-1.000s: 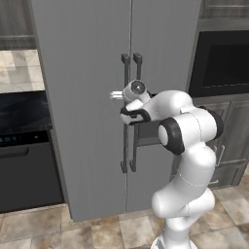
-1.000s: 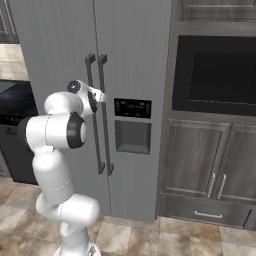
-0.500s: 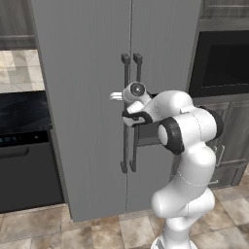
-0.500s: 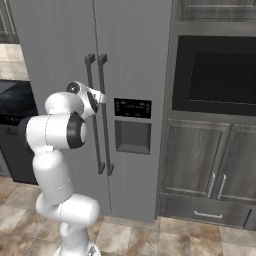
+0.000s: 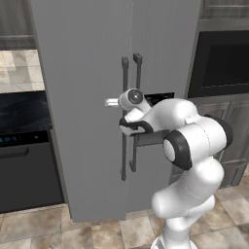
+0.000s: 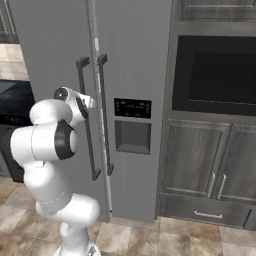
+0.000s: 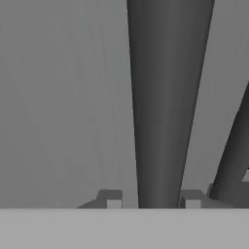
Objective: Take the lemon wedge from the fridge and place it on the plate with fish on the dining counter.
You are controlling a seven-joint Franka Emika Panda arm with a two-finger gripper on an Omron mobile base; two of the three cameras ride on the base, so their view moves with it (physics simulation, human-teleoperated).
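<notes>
The arm has shifted slightly since a second ago: the hand is still at the fridge doors, and the left door has begun to open.

Closest in, the hand view shows the gripper (image 7: 153, 202) with one fingertip (image 7: 113, 200) on each side of a dark upright bar, the left door handle (image 7: 165, 97), which fills most of the gap between the jaws. The fingers have the bar between them, with a slight gap on the left, and the gripper is grasping the handle. A second dark bar, the right door handle (image 7: 238, 160), runs just beside it at the edge of that view.

From the left base view, the gripper (image 5: 127, 127) meets the left door handle (image 5: 124, 121) about halfway up its length.

Behind it stands the fridge (image 5: 87, 97), its left grey door open a crack and the right one closed; the lemon wedge is hidden. Beyond, to the left, is a dark dishwasher (image 5: 24, 160); to the right, a wall oven (image 6: 215, 75) above grey cupboards (image 6: 210, 170).
</notes>
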